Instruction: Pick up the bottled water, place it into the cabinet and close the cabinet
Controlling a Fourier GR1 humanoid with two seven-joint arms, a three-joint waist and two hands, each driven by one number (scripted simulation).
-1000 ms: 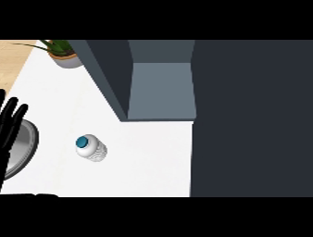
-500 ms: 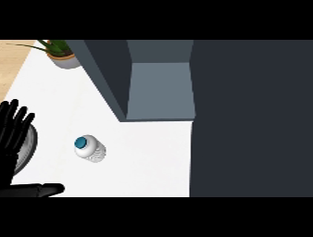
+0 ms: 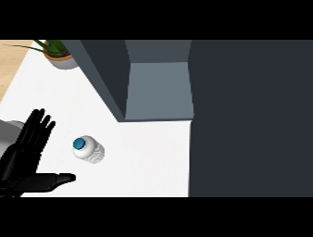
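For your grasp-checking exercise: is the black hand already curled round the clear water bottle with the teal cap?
No: the black hand is open with straight fingers, beside the clear water bottle with the teal cap.

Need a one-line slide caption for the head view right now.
Open left hand beside the bottled water on the white counter, open cabinet beyond.

Surface [image 3: 146,152] being lit evenly and brightly, white without glare. Only faint soft shading being cast beside bottled water [image 3: 88,149]. Cabinet [image 3: 159,88] being rendered in flat grey, right side being left in dark, nearly featureless tone. Robot hand [image 3: 24,159] being shown uniformly black, little detail being resolved.
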